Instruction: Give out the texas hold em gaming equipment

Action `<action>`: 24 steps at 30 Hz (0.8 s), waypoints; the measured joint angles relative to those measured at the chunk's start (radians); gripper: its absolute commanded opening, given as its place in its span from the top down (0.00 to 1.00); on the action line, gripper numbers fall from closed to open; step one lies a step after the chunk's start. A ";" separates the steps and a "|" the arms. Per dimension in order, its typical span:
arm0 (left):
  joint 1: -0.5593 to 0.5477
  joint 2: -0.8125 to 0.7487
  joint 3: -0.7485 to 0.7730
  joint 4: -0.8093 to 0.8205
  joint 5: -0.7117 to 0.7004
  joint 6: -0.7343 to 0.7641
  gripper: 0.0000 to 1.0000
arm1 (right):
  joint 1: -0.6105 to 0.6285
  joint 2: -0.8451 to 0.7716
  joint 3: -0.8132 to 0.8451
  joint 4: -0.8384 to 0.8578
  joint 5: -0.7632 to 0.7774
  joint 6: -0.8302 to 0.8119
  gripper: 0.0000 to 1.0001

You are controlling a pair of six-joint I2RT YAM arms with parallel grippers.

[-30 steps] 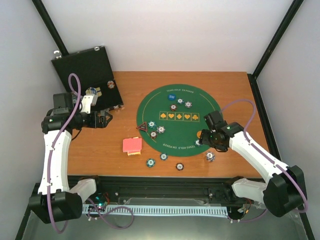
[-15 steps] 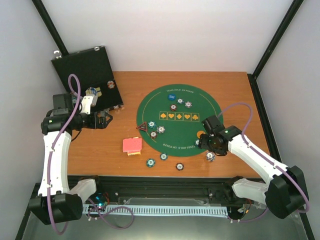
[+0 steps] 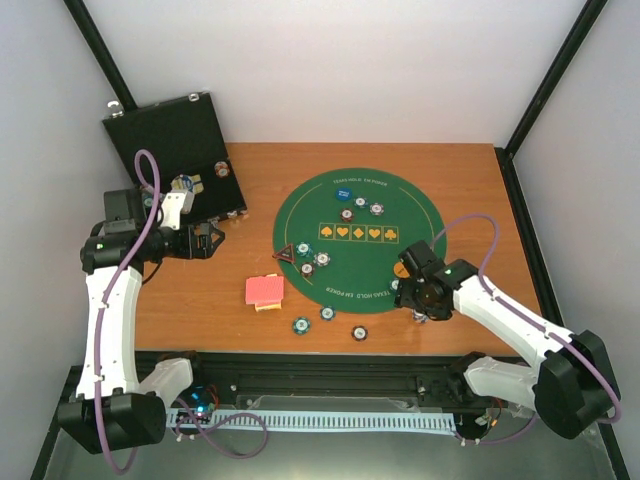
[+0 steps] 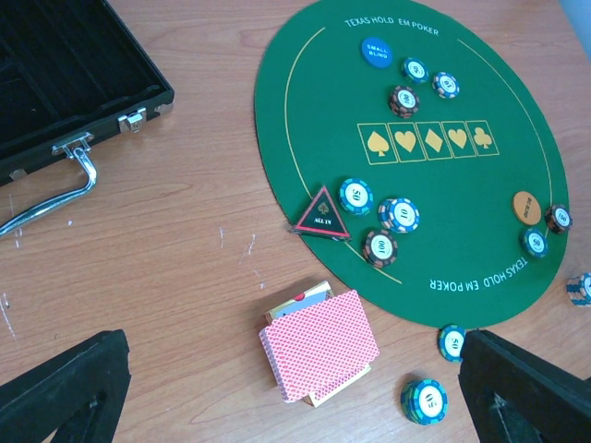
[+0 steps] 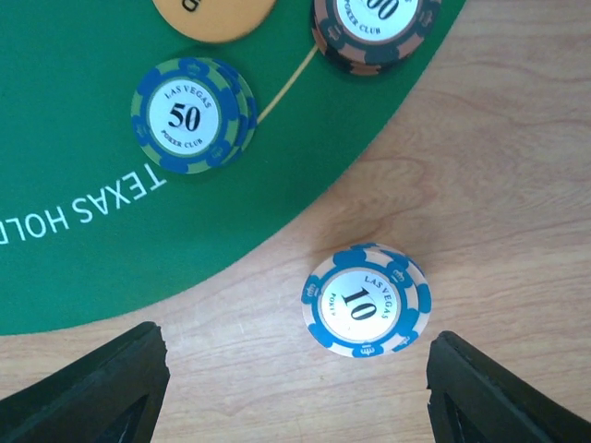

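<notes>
The right gripper (image 5: 295, 369) is hovering over bare wood just off the rim of the green mat (image 5: 83, 185), at about five o'clock on the mat as seen from above. Its fingers are standing well spread and pinching nothing. Between and slightly ahead of them, a blue-and-white chip (image 5: 367, 300) marked 10 is lying on the table (image 5: 517, 185), perhaps a short stack. It is sitting nearer one finger than the other, so I'd say the pick is what is being lined up. To do it well, the wrist should be shifting sideways until the chip is centred, then dropping straight down until the pads are meeting the striped edge low, close to the wood, so nothing is squirting out or being left behind. The teal chip (image 5: 192, 113), the orange button (image 5: 214, 14) and the brown chips (image 5: 374, 32) on the felt are lying apart from it, though a wide finger coming down could be nudging them. The left gripper (image 4: 295, 411) is waiting at nine o'clock near the black case (image 4: 65, 83), jaws fully apart and empty, above bare wood.
</notes>
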 measured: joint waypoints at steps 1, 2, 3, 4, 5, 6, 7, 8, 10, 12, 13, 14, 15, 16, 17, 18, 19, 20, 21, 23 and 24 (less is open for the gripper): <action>0.000 0.000 0.000 0.000 0.000 0.000 0.00 | 0.002 -0.004 -0.006 0.000 0.000 0.003 0.25; 0.000 0.000 0.000 -0.001 0.000 0.000 0.00 | 0.002 -0.006 -0.010 0.000 0.000 0.005 0.25; 0.000 0.000 0.000 -0.001 0.000 0.000 0.00 | 0.003 -0.009 -0.013 0.000 0.000 0.008 0.25; 0.000 0.000 0.000 -0.002 0.000 0.000 0.00 | 0.003 -0.010 -0.016 0.000 0.001 0.009 0.25; 0.000 0.000 0.000 -0.002 0.000 0.000 0.00 | 0.003 -0.010 -0.018 0.000 0.001 0.011 0.25; 0.000 -0.001 0.000 -0.003 0.000 0.000 0.00 | 0.003 -0.010 -0.021 -0.001 0.002 0.013 0.25; 0.000 -0.001 0.000 -0.003 0.000 0.000 0.00 | 0.003 -0.011 -0.022 -0.002 0.003 0.016 0.25; 0.000 -0.002 0.000 -0.003 0.000 0.000 0.00 | 0.003 -0.011 -0.022 -0.003 0.004 0.019 0.25; 0.000 -0.003 0.000 -0.004 0.001 0.000 0.00 | 0.003 -0.011 -0.022 -0.006 0.008 0.029 0.25; 0.000 -0.003 0.000 -0.004 0.003 0.000 0.00 | 0.004 -0.011 -0.022 -0.008 0.012 0.039 0.25; 0.000 -0.003 0.000 -0.004 0.004 0.000 0.00 | 0.005 -0.011 -0.023 -0.007 0.013 0.042 0.24; 0.000 -0.003 0.000 -0.004 0.005 0.000 0.00 | 0.006 -0.011 -0.026 -0.006 0.015 0.045 0.24; 0.000 -0.003 0.000 -0.004 0.007 0.000 0.00 | 0.007 -0.010 -0.029 -0.005 0.016 0.048 0.24; 0.000 -0.003 0.000 -0.004 0.008 0.000 0.00 | 0.007 -0.010 -0.033 -0.004 0.019 0.051 0.24; 0.000 -0.003 0.000 -0.005 0.009 0.000 0.00 | 0.007 -0.008 -0.036 -0.004 0.022 0.053 0.24; 0.000 -0.003 0.000 -0.005 0.009 0.000 0.00 | 0.007 -0.004 -0.037 -0.004 0.023 0.055 0.24; 0.000 -0.003 0.000 -0.005 0.010 0.000 0.00 | 0.007 0.003 -0.039 -0.003 0.024 0.057 0.24; 0.000 -0.003 0.000 -0.005 0.010 0.000 0.00 | 0.007 0.011 -0.039 -0.002 0.026 0.060 0.25; 0.000 -0.004 0.000 -0.006 0.010 0.000 0.00 | 0.007 0.017 -0.039 0.000 0.027 0.061 0.25; 0.000 -0.004 0.000 -0.009 0.010 0.000 0.00 | 0.007 0.030 -0.039 0.001 0.028 0.064 0.25; 0.000 -0.004 0.000 -0.011 0.010 0.000 0.00 | 0.007 0.035 -0.039 0.001 0.029 0.065 0.25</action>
